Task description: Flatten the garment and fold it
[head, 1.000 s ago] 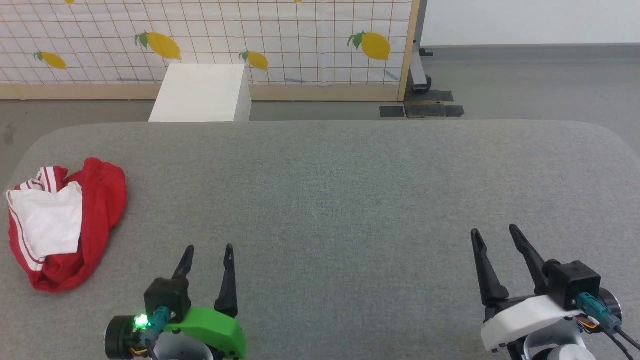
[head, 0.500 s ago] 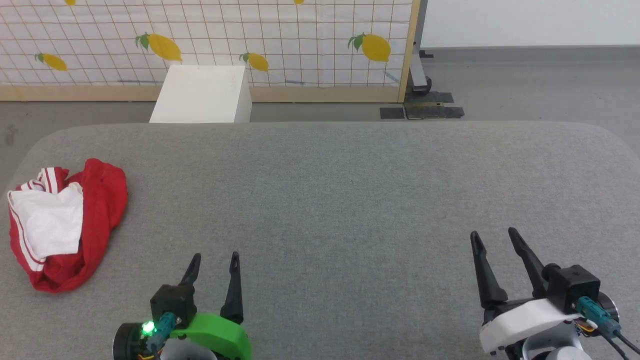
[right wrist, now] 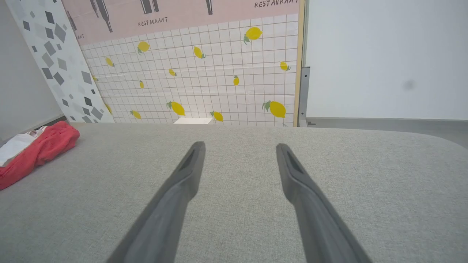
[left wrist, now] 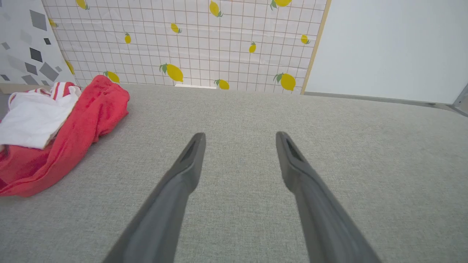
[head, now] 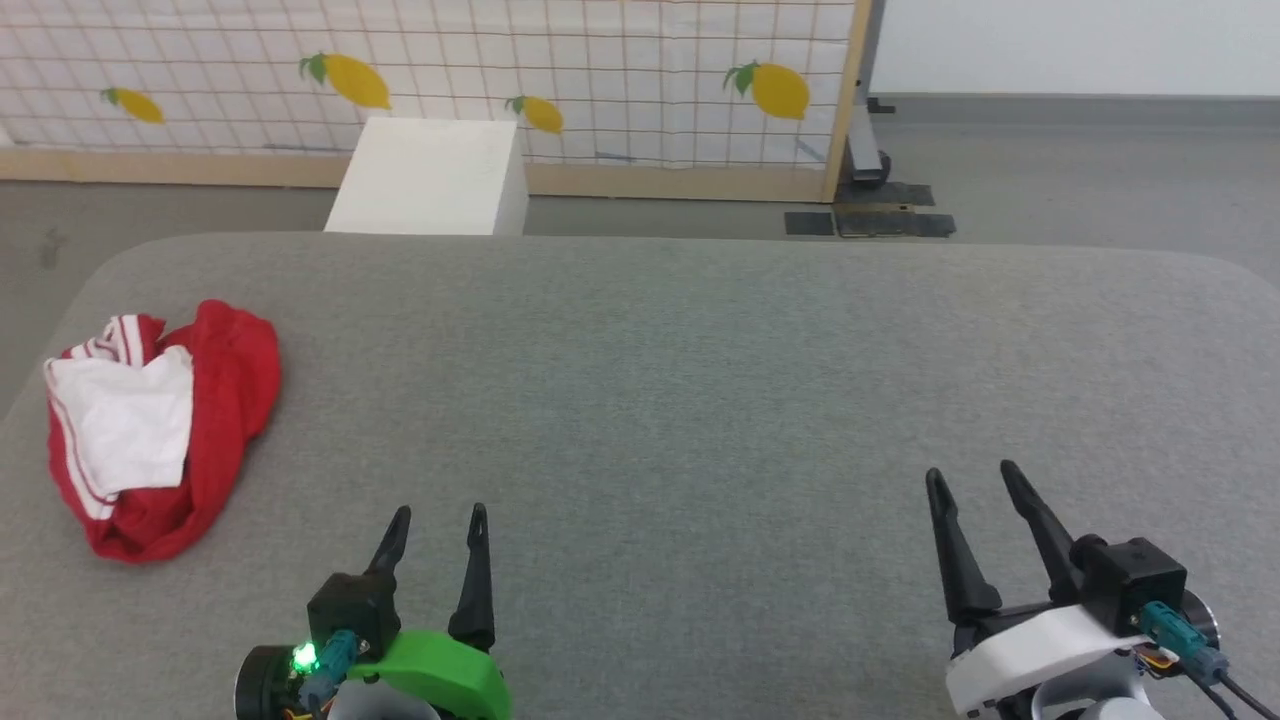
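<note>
The garment (head: 225, 400) lies crumpled in a heap at the far left of the grey table (head: 700, 380), red fabric with a white sleeve on top and striped trim. It also shows as the red heap (left wrist: 84, 120) left of my left fingers and as a small red bundle (right wrist: 44, 146) at the far left of the right wrist view. My left gripper (head: 437, 515) hovers open and empty near the front edge, to the right of the heap. My right gripper (head: 972, 475) stands open and empty at the front right.
A white box (head: 430, 180) stands on the floor behind the table. A lemon-print tiled panel (head: 500, 70) with a wooden frame runs along the back. Dark tape patches (head: 870, 222) mark the grey floor at the back right.
The head camera has shifted, so the whole scene sits further right and slightly higher. My left gripper has barely moved. The garment has not moved on the table.
</note>
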Robot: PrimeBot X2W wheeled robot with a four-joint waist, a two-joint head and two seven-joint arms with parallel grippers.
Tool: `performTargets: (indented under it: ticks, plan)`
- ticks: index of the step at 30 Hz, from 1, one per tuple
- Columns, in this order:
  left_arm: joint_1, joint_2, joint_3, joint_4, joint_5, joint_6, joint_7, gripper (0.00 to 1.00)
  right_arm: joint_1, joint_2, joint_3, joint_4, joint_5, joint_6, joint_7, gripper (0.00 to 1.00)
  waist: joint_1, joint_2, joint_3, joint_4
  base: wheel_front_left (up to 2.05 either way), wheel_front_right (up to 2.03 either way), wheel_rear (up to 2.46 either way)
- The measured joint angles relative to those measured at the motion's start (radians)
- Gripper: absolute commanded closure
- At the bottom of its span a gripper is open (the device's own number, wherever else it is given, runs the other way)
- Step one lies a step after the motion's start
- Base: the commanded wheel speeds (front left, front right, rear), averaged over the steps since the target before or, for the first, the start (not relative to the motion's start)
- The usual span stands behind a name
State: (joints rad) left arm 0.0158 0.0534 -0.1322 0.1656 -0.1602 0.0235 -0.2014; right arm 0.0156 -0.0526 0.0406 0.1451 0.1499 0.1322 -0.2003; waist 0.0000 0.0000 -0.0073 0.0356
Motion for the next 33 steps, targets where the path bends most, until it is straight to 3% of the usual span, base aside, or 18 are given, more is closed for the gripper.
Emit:
performTargets:
  ticks: [33]
  plan:
    - [0.003,-0.001,0.006,0.037,0.003,-0.015,-0.056,0.00,0.004,0.002,0.081,0.081,0.062,0.000,-0.056,0.00,0.0000,0.0000,-0.028,0.342,0.00,0.00,0.00]
